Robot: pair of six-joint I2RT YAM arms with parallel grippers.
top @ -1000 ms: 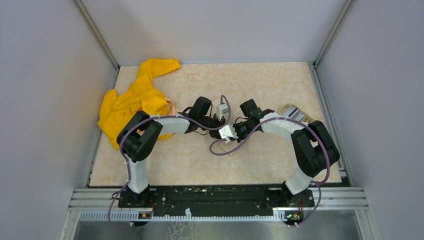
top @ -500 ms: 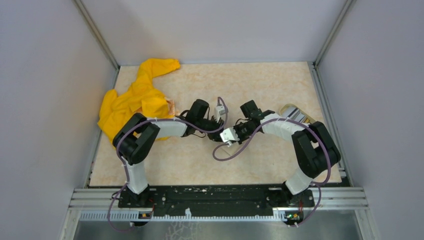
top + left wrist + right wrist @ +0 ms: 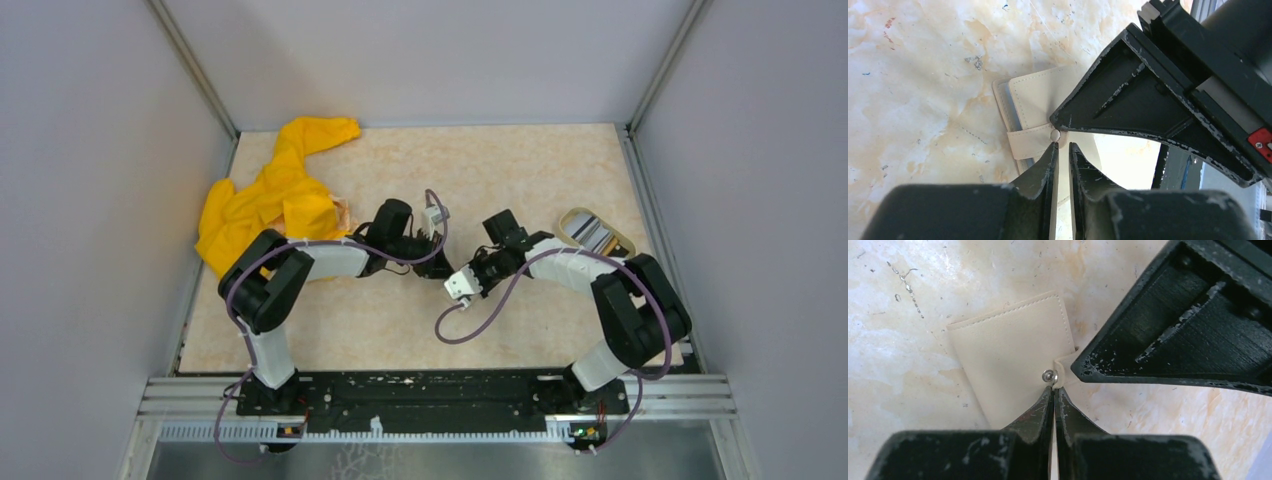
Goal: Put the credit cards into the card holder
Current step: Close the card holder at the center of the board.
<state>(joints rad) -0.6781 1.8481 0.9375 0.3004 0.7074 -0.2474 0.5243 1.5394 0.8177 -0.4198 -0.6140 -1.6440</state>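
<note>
A pale marbled bench (image 3: pixel 520 170) is seen from above, its near edge taken up by the arms' bases. A crumpled yellow cloth (image 3: pixel 260 205) is spread over the far left corner, and part of it is covered by the left arm (image 3: pixel 330 255). The right arm (image 3: pixel 575 265) is bent inward, so that both wrists are brought close together at mid-bench. An oval cream-rimmed dish (image 3: pixel 566 219) is set near the right edge. The credit cards (image 3: pixel 592 232) are laid in it, silvery with dark stripes; their number cannot be counted.

The card holder (image 3: pixel 1030 95) is held at mid-bench between the two hands and is hidden under them in the top view. In the wrist views its cream outside is shown, with the lower part cut off by the fingers. The left hand (image 3: pixel 1054 134) is slightly open at the strap (image 3: pixel 1028 141). The right hand (image 3: pixel 1060 377) is pinched on the strap's end, just beside a small metal snap (image 3: pixel 1048 375). Whether the snap is fastened, and whether the card holder is lifted or lying flat, cannot be told.
</note>
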